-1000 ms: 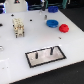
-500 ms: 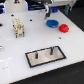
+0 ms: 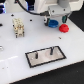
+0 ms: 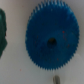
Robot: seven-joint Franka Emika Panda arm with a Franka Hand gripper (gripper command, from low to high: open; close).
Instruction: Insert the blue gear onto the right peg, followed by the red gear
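White surface (image 3: 15,55), left to right: grey plate (image 3: 46,56) with the right peg (image 3: 51,50) up front, then further back the pincer (image 3: 53,19) low over the blue gear (image 3: 52,22), red gear (image 3: 63,28) just beside it. Can't tell if it's clenched. An off-centre grab could easily tilt the gear or bump the red one

The blue gear (image 4: 51,41) looks like matt plastic; the red gear (image 3: 63,28) like smooth plastic; the table (image 3: 15,50) glossy white.
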